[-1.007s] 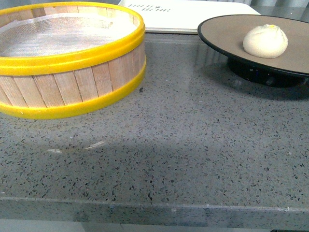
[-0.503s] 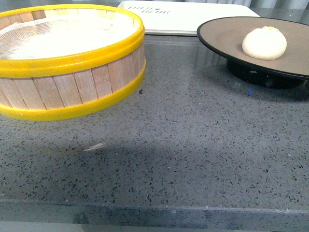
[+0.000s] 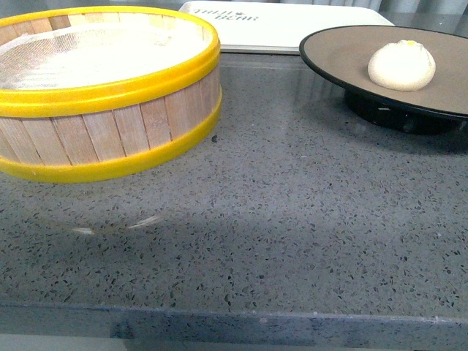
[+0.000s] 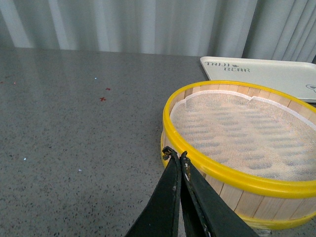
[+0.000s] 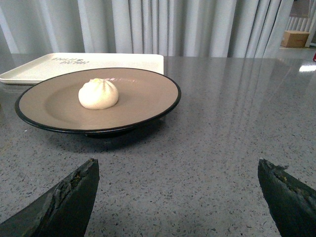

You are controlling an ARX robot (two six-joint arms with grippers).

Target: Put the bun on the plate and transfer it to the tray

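Observation:
The white pleated bun (image 3: 401, 64) (image 5: 98, 94) rests on the tan plate (image 3: 344, 47) (image 5: 143, 94) with a black rim, at the right of the grey counter. Behind it lies the white tray (image 3: 292, 25) (image 5: 64, 63) (image 4: 266, 74) with grey lettering. My right gripper (image 5: 180, 170) stands open above bare counter, short of the plate, with nothing between its fingers. Beside the outer wall of the steamer basket, my left gripper (image 4: 174, 154) is shut and holds nothing. Neither gripper appears in the front view.
A yellow-rimmed wooden steamer basket (image 3: 110, 139) (image 4: 237, 187) with a white mesh liner stands at the left. The counter's front edge (image 3: 234, 316) runs across the bottom of the front view. Grey curtains (image 5: 163, 27) hang behind the counter.
The front view has shifted very slightly and the lighting on the steamer liner has brightened. The bun, plate and tray stay where they were.

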